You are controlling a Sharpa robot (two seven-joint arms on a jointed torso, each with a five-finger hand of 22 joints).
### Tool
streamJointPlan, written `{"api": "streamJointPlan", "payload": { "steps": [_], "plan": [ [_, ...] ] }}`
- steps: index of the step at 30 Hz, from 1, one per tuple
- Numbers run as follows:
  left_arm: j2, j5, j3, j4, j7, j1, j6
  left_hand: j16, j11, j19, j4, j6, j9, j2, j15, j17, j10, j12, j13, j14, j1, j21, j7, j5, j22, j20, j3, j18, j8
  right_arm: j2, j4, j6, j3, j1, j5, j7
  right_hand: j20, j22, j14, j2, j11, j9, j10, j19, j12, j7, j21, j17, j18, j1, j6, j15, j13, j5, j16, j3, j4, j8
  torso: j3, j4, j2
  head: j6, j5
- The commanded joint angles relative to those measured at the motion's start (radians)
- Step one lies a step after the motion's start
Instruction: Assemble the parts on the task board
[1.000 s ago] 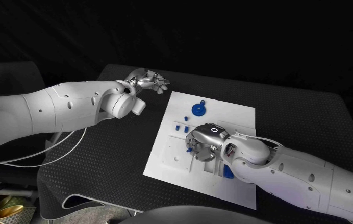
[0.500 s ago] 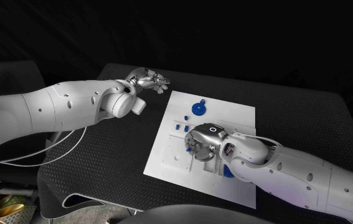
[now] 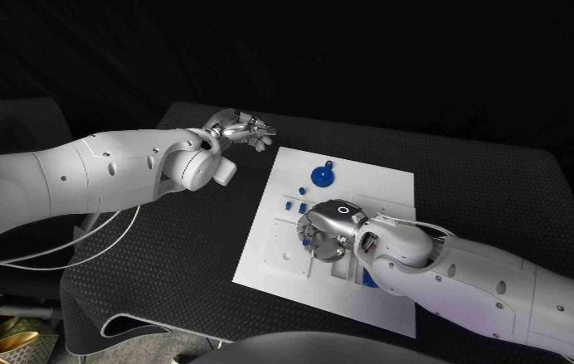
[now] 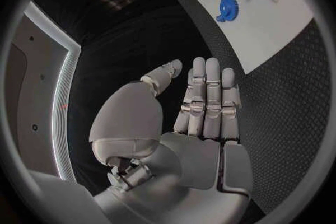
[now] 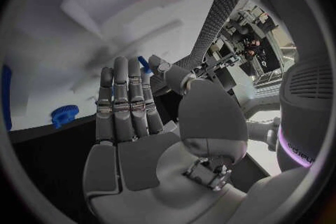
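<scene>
The white task board (image 3: 381, 183) lies in the middle of the table. A blue gear (image 3: 323, 176) stands near its far edge, and two small blue parts (image 3: 294, 207) sit below it. My right hand (image 3: 321, 236) hovers low over the board's middle; in the right wrist view a small blue part (image 5: 143, 63) sits pinched between its thumb and a fingertip, the other fingers (image 5: 122, 95) straight. Another blue part (image 5: 64, 116) lies on the board (image 5: 84, 39) beside that hand. My left hand (image 3: 243, 129) is held flat and empty off the board's far left corner, fingers (image 4: 208, 95) extended, with the gear (image 4: 227, 8) beyond them.
Black mat covers the table (image 3: 167, 240) around the board. One more blue part (image 3: 370, 279) shows beside my right forearm. A white cable (image 3: 89, 244) hangs from the left arm over the table's left edge.
My right hand has crept slightly left over the board's middle. The left hand has stayed in place.
</scene>
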Motion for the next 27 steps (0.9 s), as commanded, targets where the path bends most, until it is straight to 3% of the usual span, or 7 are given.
{"api": "streamJointPlan", "payload": {
  "steps": [1, 20, 27],
  "plan": [
    [0.001, 0.004, 0.001, 0.004, 0.005, 0.005, 0.017, -0.007, -0.001, -0.006, -0.002, -0.008, -0.001, 0.010, 0.001, -0.001, -0.008, -0.004, 0.001, -0.007, -0.002, -0.006, 0.000, 0.005, 0.021, -0.002, -0.006, -0.005, -0.005, 0.005, 0.001, 0.026, -0.001, -0.001, -0.032, -0.039, 0.000, 0.022, 0.004, 0.002, 0.000, 0.002, 0.002, 0.003, 0.002, -0.013, 0.007, 0.002, 0.014, 0.010, 0.020, 0.002, 0.001, -0.001, 0.002, -0.001, 0.004, 0.002, -0.0002, 0.0003, 0.001, 0.001, 0.000],
    [-0.001, 0.004, 0.001, 0.008, 0.001, 0.006, 0.032, -0.007, 0.000, -0.007, 0.001, -0.008, -0.002, 0.009, 0.002, -0.001, -0.009, -0.004, 0.002, -0.008, -0.006, -0.007, 0.000, 0.002, 0.021, -0.002, -0.009, -0.005, -0.005, 0.009, -0.003, 0.015, -0.001, -0.001, -0.064, -0.096, 0.001, 0.022, 0.001, -0.001, 0.002, 0.003, -0.001, -0.001, -0.002, -0.012, 0.007, 0.001, 0.014, 0.010, 0.018, 0.003, 0.001, -0.001, 0.000, 0.005, 0.011, -0.002, 0.0016, -0.0002, 0.001, 0.001, -0.001],
    [-0.001, 0.004, 0.001, 0.009, 0.000, 0.006, 0.034, -0.008, 0.000, -0.007, 0.002, -0.008, -0.002, 0.009, 0.002, -0.001, -0.009, -0.004, 0.002, -0.009, -0.006, -0.007, 0.000, 0.002, 0.021, -0.002, -0.009, -0.005, -0.005, 0.009, -0.003, 0.033, -0.001, 0.000, -0.047, -0.089, 0.003, 0.021, -0.002, -0.039, 0.004, 0.004, -0.005, -0.006, -0.006, -0.012, 0.006, 0.000, 0.013, 0.013, 0.018, 0.005, 0.000, -0.001, -0.004, 0.025, 0.028, -0.009, 0.0008, -0.0014, 0.001, -0.001, -0.001]
  ]
}}
